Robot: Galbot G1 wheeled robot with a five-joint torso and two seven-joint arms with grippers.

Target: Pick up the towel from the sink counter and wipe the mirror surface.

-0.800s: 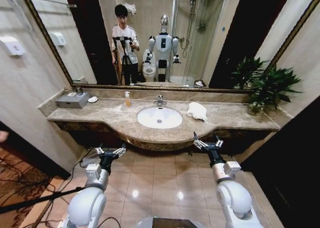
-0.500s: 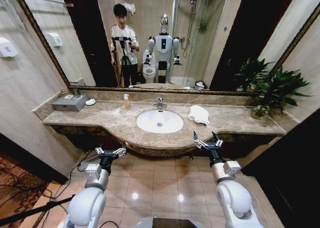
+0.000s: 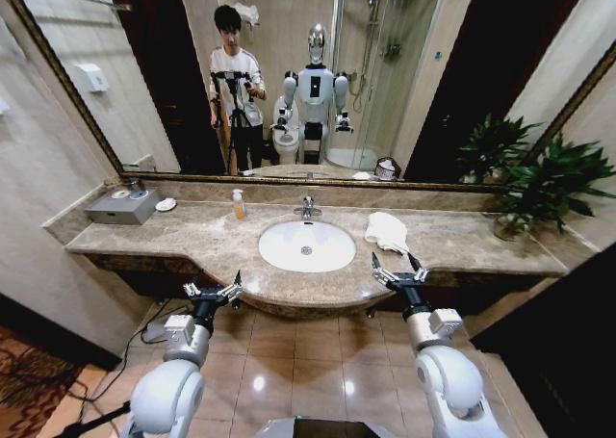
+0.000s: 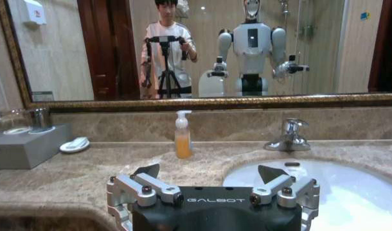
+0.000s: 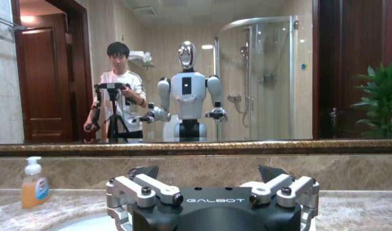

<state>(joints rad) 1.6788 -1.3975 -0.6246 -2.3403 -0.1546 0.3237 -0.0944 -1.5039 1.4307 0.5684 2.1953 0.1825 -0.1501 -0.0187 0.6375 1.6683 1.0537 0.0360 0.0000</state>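
Rolled closer to the sink counter (image 3: 192, 241) since the earlier frames: bulging front edge now nearer both grippers, towel lower in the head view, left wall swung aside.

Nearest, left gripper (image 3: 213, 291) and right gripper (image 3: 395, 269), both held low ahead of the counter front, fingers spread wide, holding nothing. Right one just short of the curved rim, with the towel (image 3: 387, 231) directly beyond it.

On the marble, right of the white basin (image 3: 306, 245): a small white folded heap. Probably light, soft and limp, likely to sag and unfold when lifted; best pinched at a raised fold near the middle, not at a flat corner. Chrome faucet (image 3: 307, 207) and soap bottle (image 3: 238, 204) well apart from it, so open marble around.

Farther right, a potted plant (image 3: 539, 183) crowding that end. Behind, the mirror (image 3: 404, 63), bottom frame close above the backsplash.
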